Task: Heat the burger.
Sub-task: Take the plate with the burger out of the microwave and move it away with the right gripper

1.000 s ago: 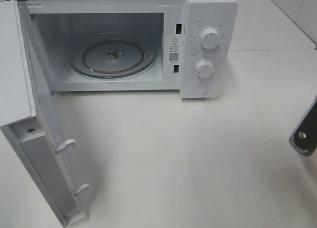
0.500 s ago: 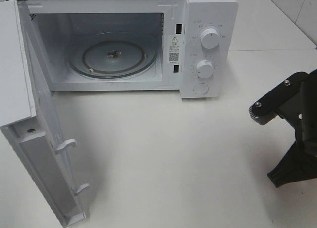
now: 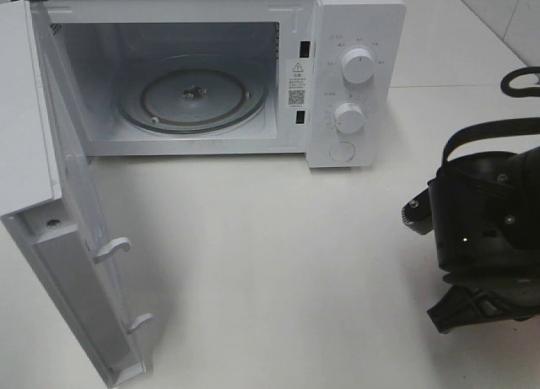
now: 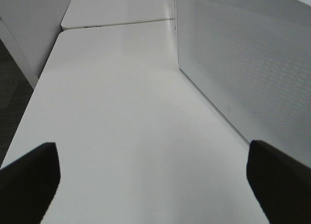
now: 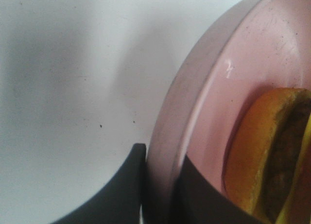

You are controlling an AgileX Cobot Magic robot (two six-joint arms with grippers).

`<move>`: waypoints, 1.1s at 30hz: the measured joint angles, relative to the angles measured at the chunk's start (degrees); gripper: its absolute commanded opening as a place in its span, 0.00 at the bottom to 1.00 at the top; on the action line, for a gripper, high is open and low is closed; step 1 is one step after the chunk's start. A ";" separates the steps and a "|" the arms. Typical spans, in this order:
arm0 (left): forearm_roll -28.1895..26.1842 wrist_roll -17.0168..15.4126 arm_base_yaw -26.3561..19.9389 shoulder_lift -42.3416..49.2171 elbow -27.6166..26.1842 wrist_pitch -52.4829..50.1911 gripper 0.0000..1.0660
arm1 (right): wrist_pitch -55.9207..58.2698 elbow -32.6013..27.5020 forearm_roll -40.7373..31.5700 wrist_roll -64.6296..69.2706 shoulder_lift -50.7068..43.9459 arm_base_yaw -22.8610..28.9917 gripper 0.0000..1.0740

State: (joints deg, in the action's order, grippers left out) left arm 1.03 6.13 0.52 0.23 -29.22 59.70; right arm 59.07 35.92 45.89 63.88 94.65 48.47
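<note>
Pink plate (image 5: 194,117) rim clamped by right pincer (image 5: 155,185); left pincer (image 4: 150,180) apart over bare table (image 4: 121,112).

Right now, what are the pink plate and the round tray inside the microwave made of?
The pink plate looks like glazed ceramic or hard plastic: smooth, with a small shiny highlight near its rim. I can't tell which. The round tray looks like clear glass: the white microwave floor and a ring beneath show through it.
</note>
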 measured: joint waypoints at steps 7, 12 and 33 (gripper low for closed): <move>0.00 0.00 0.00 0.00 0.00 0.00 0.94 | -3.44 0.00 0.46 0.92 4.30 -4.35 0.04; 0.00 0.00 0.00 0.00 0.00 0.00 0.94 | -5.10 0.00 0.92 1.49 6.70 -6.25 0.06; 0.00 0.00 0.00 0.00 0.00 0.00 0.94 | -6.30 1.09 -1.15 1.55 5.79 -6.82 0.47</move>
State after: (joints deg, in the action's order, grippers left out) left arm 1.03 6.13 0.52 0.23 -29.22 59.70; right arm 52.77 37.01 44.75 65.43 100.44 41.65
